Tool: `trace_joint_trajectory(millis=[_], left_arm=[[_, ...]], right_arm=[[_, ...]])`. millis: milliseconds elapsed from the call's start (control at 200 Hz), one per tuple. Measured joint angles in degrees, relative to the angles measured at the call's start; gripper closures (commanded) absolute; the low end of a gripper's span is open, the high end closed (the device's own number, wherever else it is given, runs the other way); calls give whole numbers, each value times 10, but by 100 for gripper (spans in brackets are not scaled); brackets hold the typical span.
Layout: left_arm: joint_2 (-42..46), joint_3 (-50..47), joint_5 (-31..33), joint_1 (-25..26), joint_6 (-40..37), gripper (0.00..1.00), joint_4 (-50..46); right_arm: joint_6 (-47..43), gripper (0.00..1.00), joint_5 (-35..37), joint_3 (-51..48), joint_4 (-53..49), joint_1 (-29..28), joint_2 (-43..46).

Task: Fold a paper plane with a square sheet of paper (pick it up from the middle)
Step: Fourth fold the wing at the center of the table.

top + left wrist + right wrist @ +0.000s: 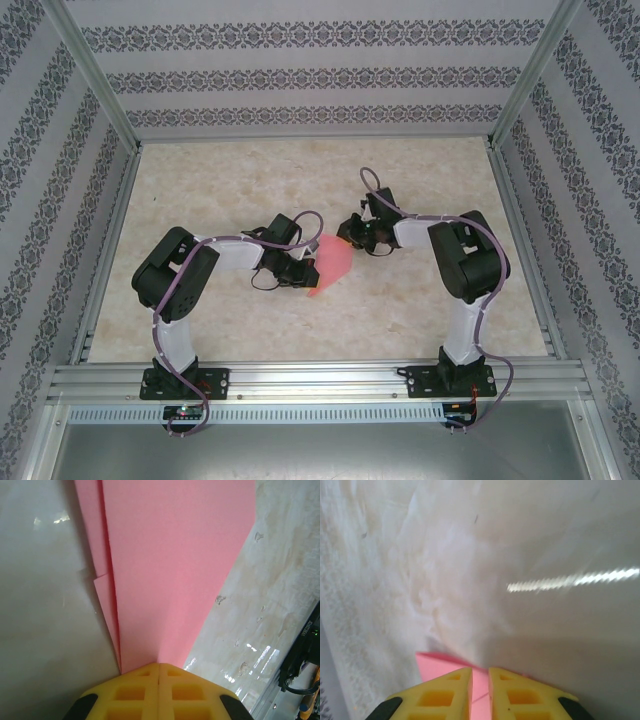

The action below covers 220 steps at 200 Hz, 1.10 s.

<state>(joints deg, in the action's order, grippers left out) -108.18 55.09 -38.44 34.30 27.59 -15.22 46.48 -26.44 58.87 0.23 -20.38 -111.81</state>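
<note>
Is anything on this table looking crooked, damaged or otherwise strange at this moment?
Only a small thing. On the folded pink paper, pinched by the left gripper, the layers do not match along one long edge: a lower layer sticks out with a stepped corner. No tear shows.

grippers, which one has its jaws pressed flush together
The left gripper: its jaws meet flush on the pink paper; the right gripper shows a slit.

Matt pink paper plane [175, 570]; glossy marbled table [45, 630].
</note>
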Motion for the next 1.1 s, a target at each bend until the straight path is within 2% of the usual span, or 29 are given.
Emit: trace_joint_trajectory(millis=[325,480,654,729,944,1099], left_arm=[[0,1,0,0,-2,100,0],[0,1,0,0,-2,100,0],[0,4,3,1,-2,100,-3],[0,5,5,2,-2,100,-5],[0,7,7,3,-2,100,-9],[0,8,8,3,-2,100,-9]], right_arm=[[-20,81,38,32,-37,21,-5],[-33,79,56,32,-78,21,51],[-27,91,58,1,-59,9,170],[-15,93,56,-24,-32,-14,190],[22,94,52,-82,7,-100,143],[42,94,52,-97,33,-114,101]])
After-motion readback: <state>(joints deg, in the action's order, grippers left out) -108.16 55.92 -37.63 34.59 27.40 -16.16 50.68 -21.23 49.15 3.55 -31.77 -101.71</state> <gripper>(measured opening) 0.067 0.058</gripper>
